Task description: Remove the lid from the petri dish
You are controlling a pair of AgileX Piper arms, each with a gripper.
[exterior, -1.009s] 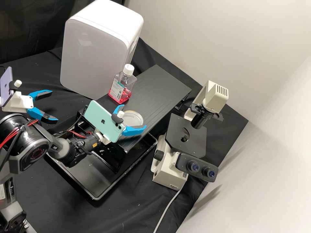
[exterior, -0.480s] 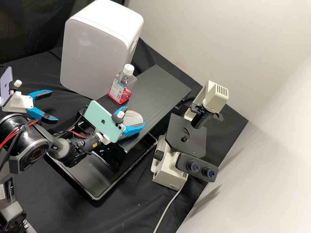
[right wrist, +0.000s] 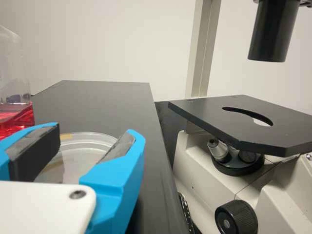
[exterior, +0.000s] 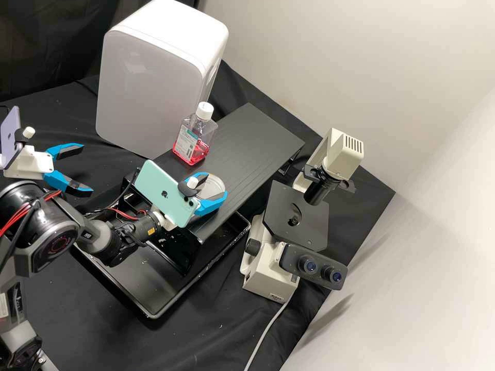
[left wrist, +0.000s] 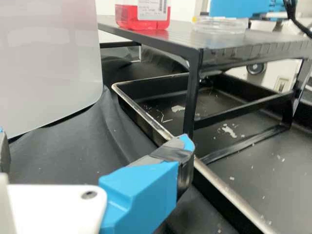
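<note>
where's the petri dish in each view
High view: the petri dish sits on the near end of the black shelf, inside the right gripper, just in front of the flask of red liquid.
Left wrist view: far off on the shelf top, beside the flask.
Right wrist view: close up, inside that arm's own gripper.
Shared landmark: the flask.

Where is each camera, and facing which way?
High view: fixed above the bench, looking down; left gripper and right gripper show.
Left wrist view: on that arm, low, facing the rack; one blue finger shows.
Right wrist view: on that arm, facing the microscope; fingers flank the petri dish.
Wrist views share the petri dish and flask.
</note>
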